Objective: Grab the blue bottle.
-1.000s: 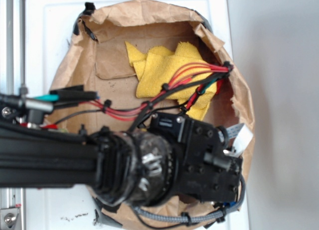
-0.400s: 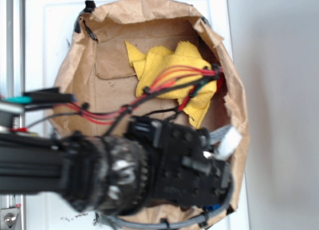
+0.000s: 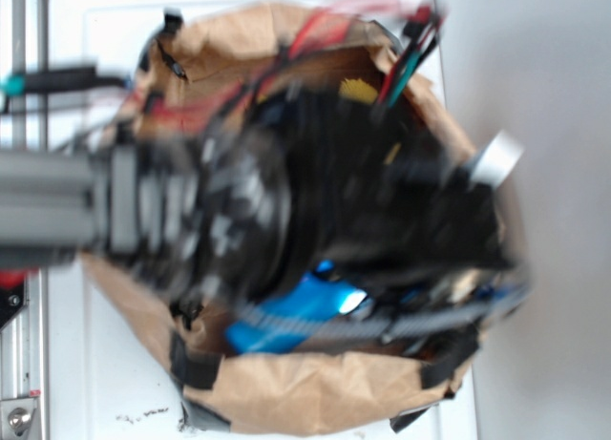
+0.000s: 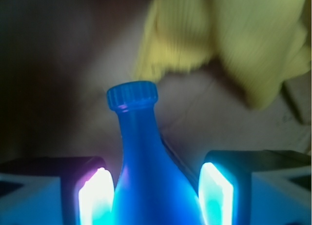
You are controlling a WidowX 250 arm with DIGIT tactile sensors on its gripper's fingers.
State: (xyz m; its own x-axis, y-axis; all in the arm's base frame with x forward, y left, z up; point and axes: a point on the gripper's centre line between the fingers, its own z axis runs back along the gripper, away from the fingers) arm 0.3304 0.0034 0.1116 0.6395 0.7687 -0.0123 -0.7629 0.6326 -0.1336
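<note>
In the wrist view the blue bottle (image 4: 146, 171) stands between my gripper's (image 4: 155, 191) two glowing pads (image 4: 95, 198), its ribbed blue cap (image 4: 132, 95) pointing away. Both pads sit against the bottle's wide shoulder, so the gripper is shut on it. The bottle looks sharp while the ground behind it is smeared. From the exterior view my arm (image 3: 286, 192) is a large dark blur over the bag. A stretch of the blue bottle (image 3: 296, 318) shows under it, and the fingers are hidden.
A brown paper bag (image 3: 315, 392) with rolled edges lies open on the white surface (image 3: 95, 364). A crumpled yellow cloth (image 4: 234, 44) lies beyond the bottle cap. Red and black cables (image 3: 325, 25) swing over the bag's far rim.
My arm has risen over the bag and looms larger and blurred. The blue bottle, hidden before, now shows under it.
</note>
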